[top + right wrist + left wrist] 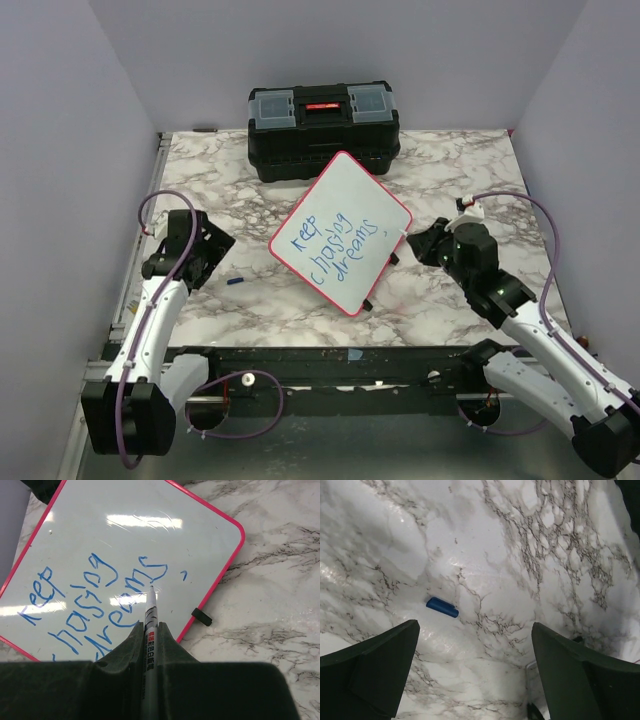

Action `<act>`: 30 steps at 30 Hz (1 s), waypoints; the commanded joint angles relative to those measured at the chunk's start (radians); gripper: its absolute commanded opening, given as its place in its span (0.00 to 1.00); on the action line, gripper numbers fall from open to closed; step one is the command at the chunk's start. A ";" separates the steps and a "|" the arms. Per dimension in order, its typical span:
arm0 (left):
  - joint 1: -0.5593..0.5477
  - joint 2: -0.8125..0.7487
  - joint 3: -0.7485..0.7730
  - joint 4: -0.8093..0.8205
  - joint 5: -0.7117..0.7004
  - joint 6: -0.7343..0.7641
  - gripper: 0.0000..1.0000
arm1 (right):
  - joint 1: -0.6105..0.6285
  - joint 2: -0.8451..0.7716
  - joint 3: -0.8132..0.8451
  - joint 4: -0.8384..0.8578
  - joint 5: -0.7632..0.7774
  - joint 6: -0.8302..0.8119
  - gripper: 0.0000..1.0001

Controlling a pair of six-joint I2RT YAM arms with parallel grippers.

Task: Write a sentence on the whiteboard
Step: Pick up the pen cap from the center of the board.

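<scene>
The writing step looks finished or almost finished. The sentence (335, 245), "keep chasing dreams", stands in three slanted lines of blue ink on the whiteboard (345, 190). The whiteboard is propped up at a slant and turned at an angle in the middle of the desk (250, 300), just in front of the black toolbox (322, 130).

The right pincer (149, 630) is closed narrow on a marker (150, 607), with the tip near the right edge of the board. I cannot tell whether the tip touches the surface. The left pincer (475, 630) is wide and holds nothing. It hangs over the desk, near a small blue cap (442, 607) that lies there.

In my judgement, the next move is to lift the marker straight up so the fresh ink does not smear, and then to put the cap on it. For this the cap must be picked up with care, because it is short, round and probably rolls easily.

The board is smooth and glossy and reflects the lamps, and it has a thin red rim and rounded corners. The desk has a marble pattern, white with dark veins. The marker is a slim cylinder with a printed label.
</scene>
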 commanded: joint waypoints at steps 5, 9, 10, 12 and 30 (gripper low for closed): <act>0.012 0.066 0.014 -0.158 -0.107 -0.346 0.84 | 0.001 -0.033 -0.030 0.022 -0.025 -0.009 0.01; 0.015 0.147 0.047 -0.186 -0.077 -0.380 0.73 | 0.001 -0.043 -0.034 0.021 -0.033 -0.010 0.01; 0.015 0.165 0.046 -0.181 -0.073 -0.390 0.73 | 0.001 -0.044 -0.036 0.020 -0.034 -0.009 0.01; 0.015 0.196 0.037 -0.167 -0.050 -0.407 0.70 | 0.001 -0.048 -0.040 0.022 -0.039 -0.006 0.01; -0.002 0.399 -0.015 -0.052 -0.012 -0.478 0.56 | 0.000 -0.046 -0.056 0.036 -0.071 -0.020 0.01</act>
